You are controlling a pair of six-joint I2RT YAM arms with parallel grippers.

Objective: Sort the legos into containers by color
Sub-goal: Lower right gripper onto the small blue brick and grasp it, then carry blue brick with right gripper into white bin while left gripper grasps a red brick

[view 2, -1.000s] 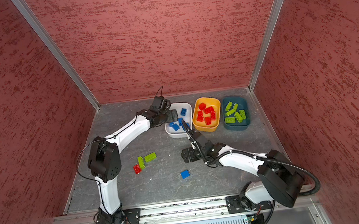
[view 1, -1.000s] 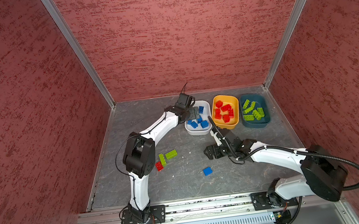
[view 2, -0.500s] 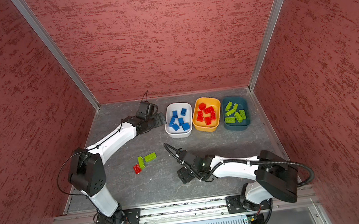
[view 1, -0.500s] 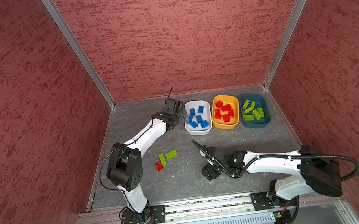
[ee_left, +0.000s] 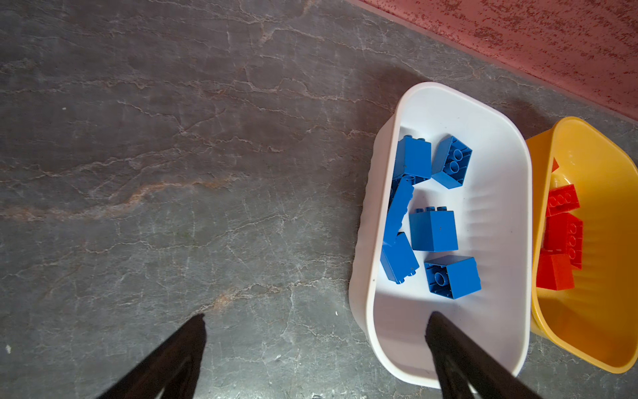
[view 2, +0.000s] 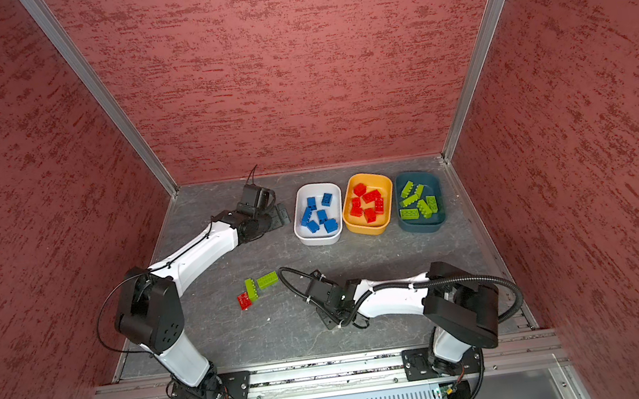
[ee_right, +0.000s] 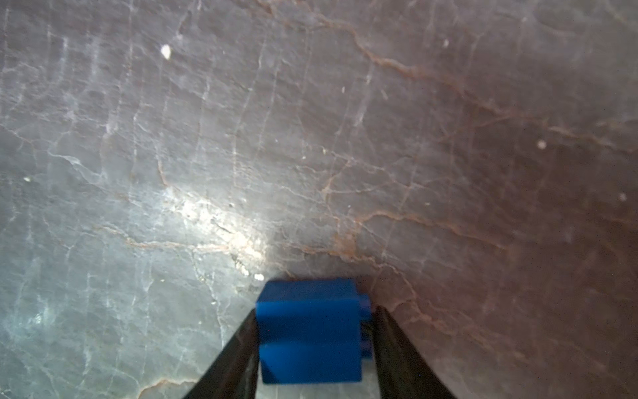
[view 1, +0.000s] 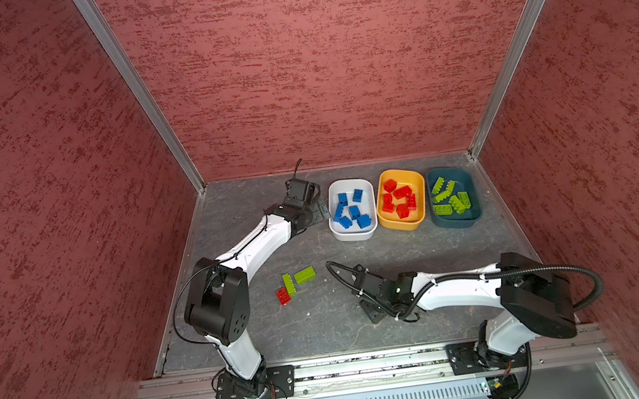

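My right gripper [ee_right: 316,309] is shut on a small blue lego [ee_right: 310,331] that sits low over the grey floor; in both top views this gripper [view 1: 370,306] hides the brick. My left gripper [ee_left: 316,317] hangs open and empty just left of the white container [view 1: 355,237], which holds several blue legos [ee_left: 433,229]. The yellow-orange container [view 1: 403,226] holds red legos and the dark teal container [view 1: 457,225] holds green ones. Two green legos [view 1: 304,274] and a red lego [view 1: 282,296] lie loose on the floor to the left of my right gripper.
The three containers stand in a row near the back wall, touching or nearly so. Red textured walls close the floor on three sides. A metal rail [view 1: 369,364] with both arm bases runs along the front edge.
My right gripper moved toward the front, came down over the loose blue lego and closed on it. My left gripper pulled back from above the white container to its left side.
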